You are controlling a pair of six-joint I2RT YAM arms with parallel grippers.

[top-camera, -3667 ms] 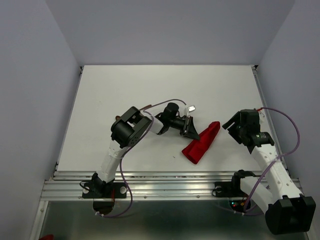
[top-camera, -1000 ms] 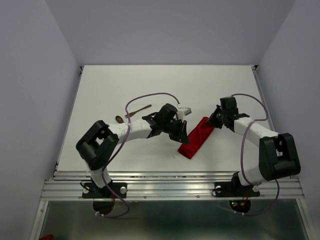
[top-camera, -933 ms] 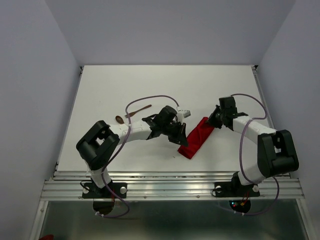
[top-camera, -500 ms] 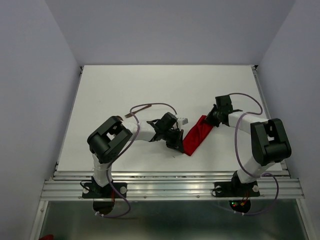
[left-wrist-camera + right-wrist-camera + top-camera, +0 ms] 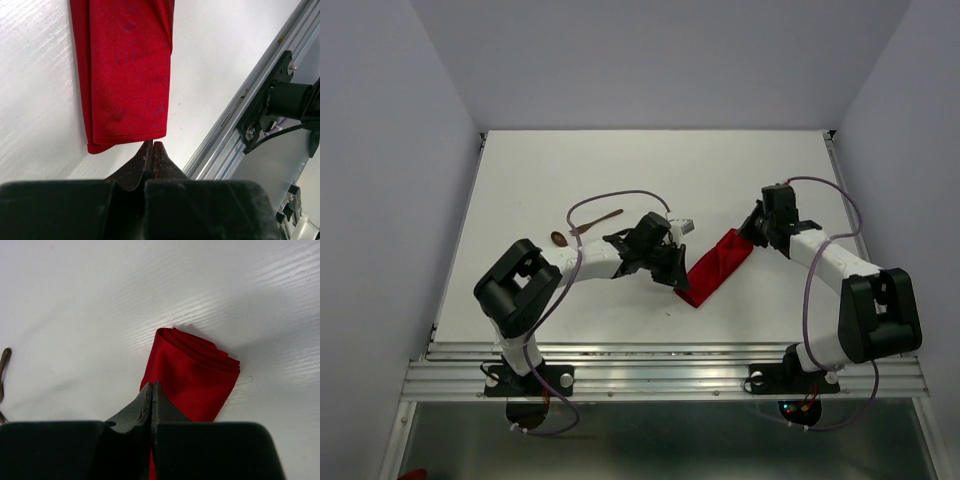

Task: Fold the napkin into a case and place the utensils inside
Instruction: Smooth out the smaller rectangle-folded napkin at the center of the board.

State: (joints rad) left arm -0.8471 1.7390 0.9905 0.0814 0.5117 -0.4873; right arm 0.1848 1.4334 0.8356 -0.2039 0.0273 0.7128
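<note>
Centrally on white table (image 5: 620, 170) between lilac walls (image 5: 380, 150), red napkin (image 5: 715, 265), left pincer (image 5: 150, 150) and right pincer (image 5: 151, 390) clenched at its ends.

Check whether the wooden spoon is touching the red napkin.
Apart. The top view shows the spoon lying well to the left of the napkin, with a wide stretch of white table separating them.

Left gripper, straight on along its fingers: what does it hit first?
The folded red napkin. The left gripper has shut fingers pointing at its near short end, tips right at the edge, so it would probably push into that end at once. Whether they already touch is unclear.
</note>
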